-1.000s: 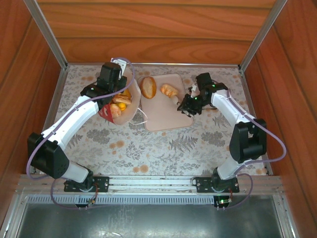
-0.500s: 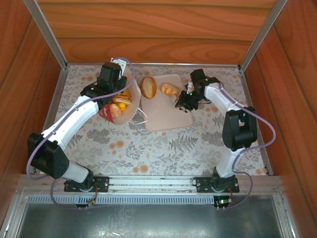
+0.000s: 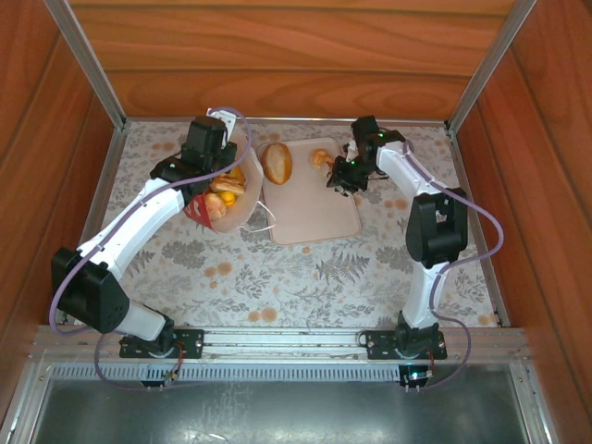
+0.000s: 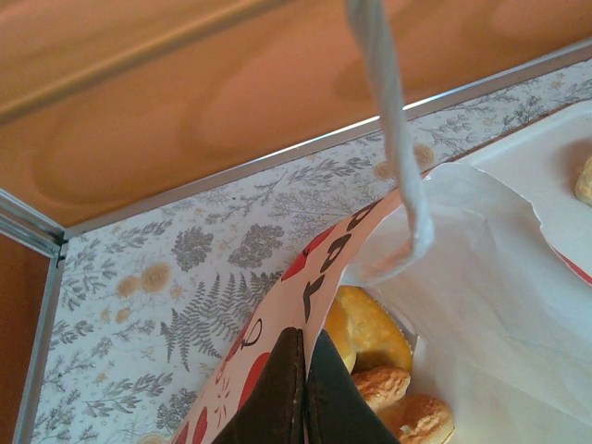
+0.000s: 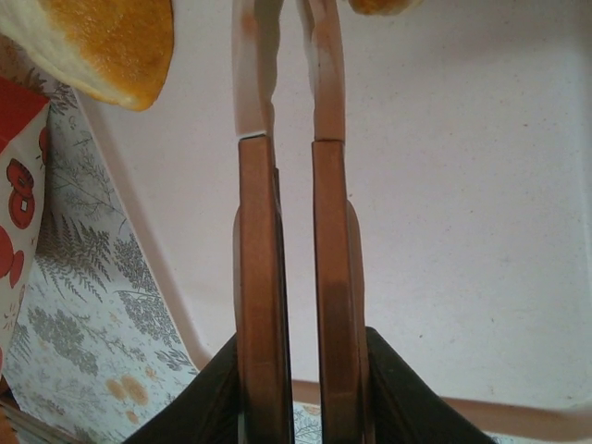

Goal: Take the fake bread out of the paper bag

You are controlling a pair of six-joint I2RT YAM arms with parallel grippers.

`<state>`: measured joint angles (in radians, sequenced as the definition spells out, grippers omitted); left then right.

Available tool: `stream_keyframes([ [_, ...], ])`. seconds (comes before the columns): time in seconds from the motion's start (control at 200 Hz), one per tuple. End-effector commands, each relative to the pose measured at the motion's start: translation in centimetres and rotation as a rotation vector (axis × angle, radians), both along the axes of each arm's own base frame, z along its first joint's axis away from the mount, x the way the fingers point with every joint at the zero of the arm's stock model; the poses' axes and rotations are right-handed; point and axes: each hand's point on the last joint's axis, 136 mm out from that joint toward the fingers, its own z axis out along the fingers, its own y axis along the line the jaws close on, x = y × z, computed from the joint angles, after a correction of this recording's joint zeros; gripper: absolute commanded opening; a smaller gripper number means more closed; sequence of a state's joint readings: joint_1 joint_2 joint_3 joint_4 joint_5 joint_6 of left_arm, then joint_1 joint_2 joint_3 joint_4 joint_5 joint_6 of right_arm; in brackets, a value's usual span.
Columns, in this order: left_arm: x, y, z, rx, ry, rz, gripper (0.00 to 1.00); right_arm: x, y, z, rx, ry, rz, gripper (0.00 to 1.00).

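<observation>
The paper bag [image 3: 242, 209] lies tilted beside the tray with its mouth open. Several pieces of fake bread [image 3: 225, 190] show inside it. My left gripper [image 3: 216, 174] is shut on the bag's red-printed rim [image 4: 326, 266], just above the golden rolls [image 4: 375, 328]. A round roll [image 3: 277, 163] and a smaller bread [image 3: 321, 158] lie on the pale tray [image 3: 310, 215]. My right gripper [image 3: 345, 174] is over the tray's far right part, shut on a pair of metal tongs [image 5: 287, 231]. The tong arms stand close together, pointing toward the smaller bread [image 5: 379, 5].
The bag's white cord handle [image 4: 393, 120] hangs in front of the left wrist camera. Wooden walls with metal rails close in the floral tablecloth [image 3: 305, 268] at the back and on both sides. The round roll [image 5: 111, 42] lies left of the tong tips.
My right arm has swung toward the back of the tray, bringing the tongs up beside the smaller bread. The left arm and the bag have not moved.
</observation>
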<state>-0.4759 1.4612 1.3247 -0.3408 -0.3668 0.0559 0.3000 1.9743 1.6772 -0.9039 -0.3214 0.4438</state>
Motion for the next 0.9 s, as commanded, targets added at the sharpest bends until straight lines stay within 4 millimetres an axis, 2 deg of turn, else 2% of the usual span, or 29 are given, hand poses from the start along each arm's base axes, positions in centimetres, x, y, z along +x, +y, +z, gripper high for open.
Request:
stream_keyframes([
  [0.0,0.6,0.3,1.9,-0.004,-0.051,0.020,0.00,-0.6,-0.6,2.2,-0.006,-0.037,0.013,0.33],
  [0.19,0.7,0.3,1.9,-0.009,-0.049,0.019,0.00,-3.2,-1.5,3.0,-0.004,-0.043,0.002,0.35],
  [0.345,0.6,0.2,2.0,-0.018,-0.050,0.017,0.00,-5.2,-3.0,1.9,-0.057,-0.022,-0.018,0.33],
  [0.475,0.4,0.2,2.0,-0.023,-0.050,0.017,0.00,-6.1,-3.3,0.5,-0.052,0.011,-0.030,0.32],
  [0.645,0.4,0.3,2.0,-0.023,-0.051,0.018,0.00,-5.6,-3.7,-0.9,-0.074,0.037,-0.038,0.32],
  [0.895,0.5,0.3,2.0,-0.019,-0.049,0.016,0.00,-3.4,-3.4,-1.5,-0.077,0.033,-0.038,0.32],
])
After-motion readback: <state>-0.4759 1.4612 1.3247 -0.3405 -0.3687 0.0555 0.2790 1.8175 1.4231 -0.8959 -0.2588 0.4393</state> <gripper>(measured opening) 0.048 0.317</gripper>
